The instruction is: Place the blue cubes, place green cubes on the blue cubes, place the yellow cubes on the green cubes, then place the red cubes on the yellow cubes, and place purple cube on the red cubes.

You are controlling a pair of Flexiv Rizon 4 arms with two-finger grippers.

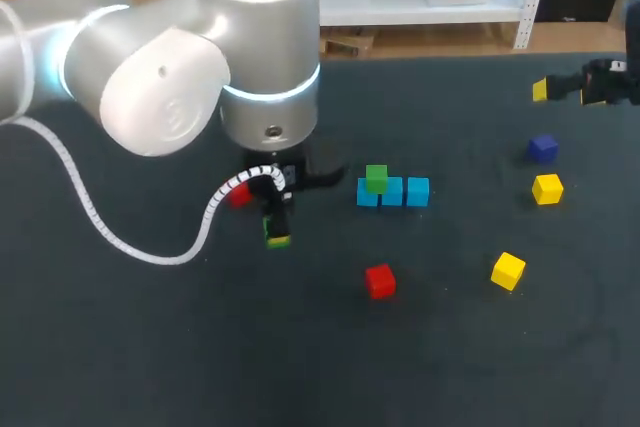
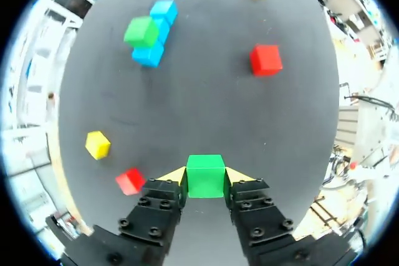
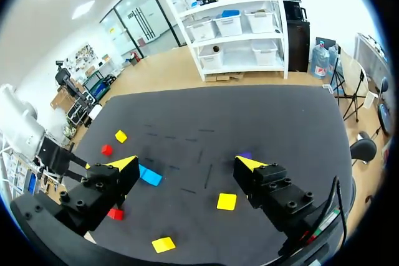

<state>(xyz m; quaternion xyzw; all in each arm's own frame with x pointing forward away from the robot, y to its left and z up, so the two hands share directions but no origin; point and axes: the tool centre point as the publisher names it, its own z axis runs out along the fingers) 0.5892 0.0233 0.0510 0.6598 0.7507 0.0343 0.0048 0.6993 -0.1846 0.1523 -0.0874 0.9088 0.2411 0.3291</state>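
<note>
The left jaws gripped a small green cube [image 2: 205, 175], presumably for stacking on the nearby row of blue cubes [image 1: 405, 192]; the right jaws stood wide.

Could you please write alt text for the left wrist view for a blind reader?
The left claw is shut on a green cube. Ahead of it on the dark table lie a row of blue cubes with a second green cube on top and a red cube; a yellow cube and another red cube lie beside it.
</note>
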